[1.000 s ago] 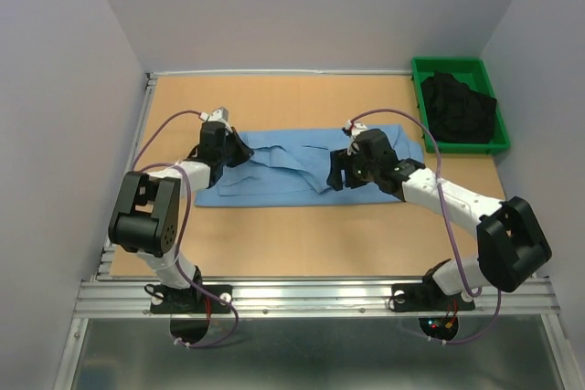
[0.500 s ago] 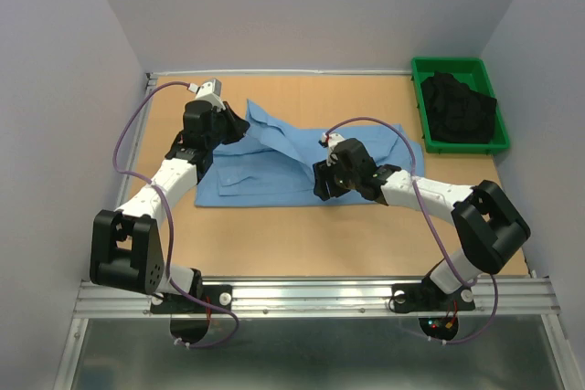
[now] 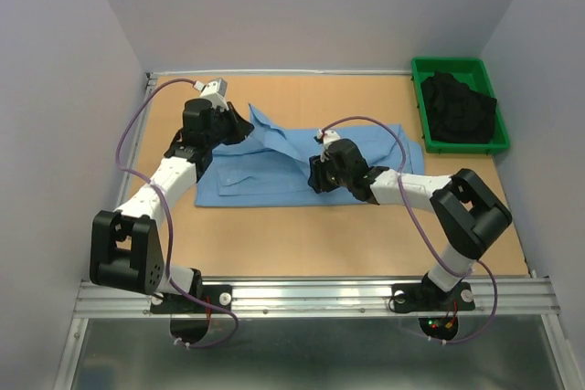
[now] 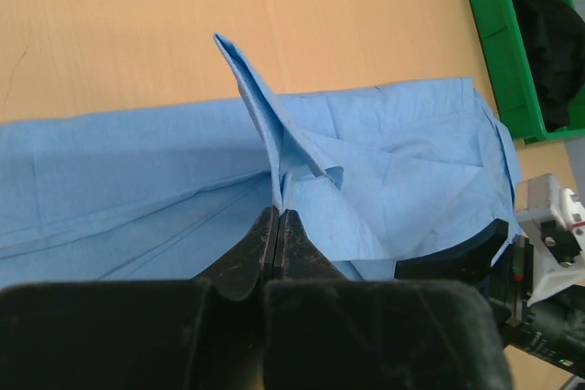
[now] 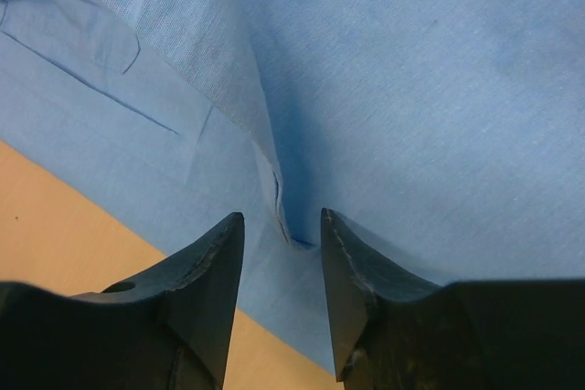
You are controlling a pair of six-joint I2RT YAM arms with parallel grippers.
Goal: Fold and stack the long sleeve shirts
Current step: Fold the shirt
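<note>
A light blue long sleeve shirt (image 3: 274,175) lies spread across the middle of the table. My left gripper (image 3: 239,128) is shut on a pinch of its cloth and holds a pointed flap of it up off the table at the back left. In the left wrist view the left gripper (image 4: 279,212) has its fingertips pressed together on that raised fold of shirt (image 4: 393,162). My right gripper (image 3: 313,178) rests low on the shirt's middle near its front edge. In the right wrist view the right gripper (image 5: 281,226) stands open, its fingers on either side of a crease in the shirt (image 5: 411,89).
A green bin (image 3: 457,66) holding dark clothes (image 3: 457,107) stands at the back right corner. White walls close in the table on the left, back and right. Bare wooden tabletop (image 3: 302,235) lies between the shirt and the arm bases.
My left gripper has raised its pinch of shirt almost straight up. The right gripper has slid left along the shirt, and its jaws have narrowed.
</note>
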